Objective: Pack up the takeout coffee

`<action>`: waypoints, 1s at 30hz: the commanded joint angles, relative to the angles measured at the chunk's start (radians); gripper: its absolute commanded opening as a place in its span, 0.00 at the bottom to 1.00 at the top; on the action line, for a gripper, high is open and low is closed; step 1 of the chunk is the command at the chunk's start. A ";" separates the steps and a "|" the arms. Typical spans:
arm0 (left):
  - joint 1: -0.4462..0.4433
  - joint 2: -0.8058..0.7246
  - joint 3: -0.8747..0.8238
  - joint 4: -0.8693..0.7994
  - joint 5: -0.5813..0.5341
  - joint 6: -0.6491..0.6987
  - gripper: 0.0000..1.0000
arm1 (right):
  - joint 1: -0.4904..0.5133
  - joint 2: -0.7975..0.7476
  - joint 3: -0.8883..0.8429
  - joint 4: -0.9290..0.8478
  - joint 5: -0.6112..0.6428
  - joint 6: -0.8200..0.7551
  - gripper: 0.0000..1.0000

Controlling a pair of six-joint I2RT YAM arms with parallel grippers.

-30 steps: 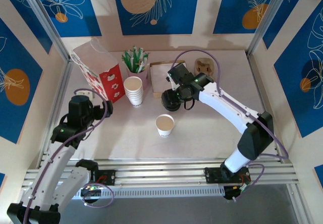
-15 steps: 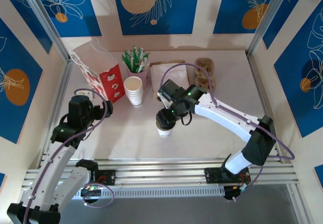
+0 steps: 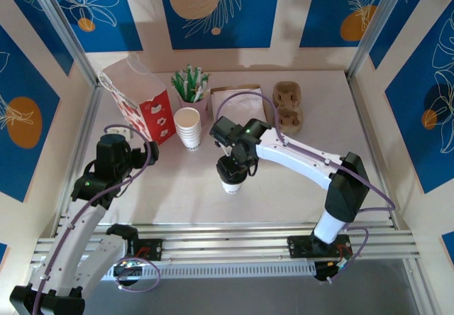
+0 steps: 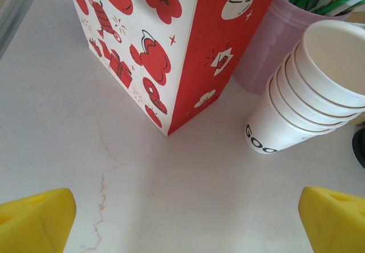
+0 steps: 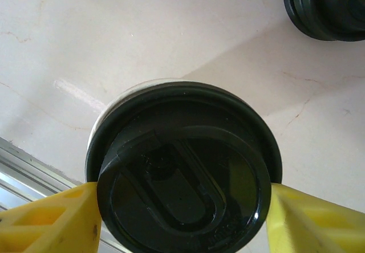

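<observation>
Top view: one red-and-white bag (image 3: pixel 138 106) stands open at the far left of the surface (image 3: pixel 170 187). Just right of it are one stack of lidless cups (image 3: pixel 187 127) and one bunch of green straws (image 3: pixel 190 84), with one brown carrier (image 3: pixel 287 106) well right. The single takeout coffee (image 3: pixel 233 186) sits right of the bag, nearer the arms, under the right claw (image 3: pixel 233 172).

Left wrist: the left claw (image 4: pixel 185 224) is spread wide, facing the bag's corner.

Right wrist: yellow fingers (image 5: pixel 51 219) pinch the coffee's black lid from both sides, and spare black lids (image 5: pixel 328 5) lie beyond.

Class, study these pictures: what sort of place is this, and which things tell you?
Probably a mock coffee takeaway counter in a robot test cell: stacked paper cups, a red-and-white paper bag, a cardboard cup carrier, and the right gripper holding a black lid.
</observation>
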 commanded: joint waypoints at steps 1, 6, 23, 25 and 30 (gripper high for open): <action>-0.011 -0.006 0.028 -0.018 0.018 0.024 1.00 | 0.014 0.017 0.034 -0.038 0.013 -0.013 0.67; -0.012 -0.006 0.028 -0.016 0.019 0.023 1.00 | 0.028 0.031 0.060 -0.051 0.022 -0.014 0.67; -0.013 -0.004 0.028 -0.016 0.022 0.023 1.00 | 0.027 0.064 0.039 -0.050 0.013 -0.013 0.68; -0.013 -0.004 0.028 -0.018 0.022 0.024 1.00 | 0.027 0.072 0.035 -0.053 0.016 -0.012 0.68; -0.015 -0.006 0.029 -0.019 0.022 0.023 1.00 | 0.022 0.091 0.016 -0.063 0.040 -0.001 0.68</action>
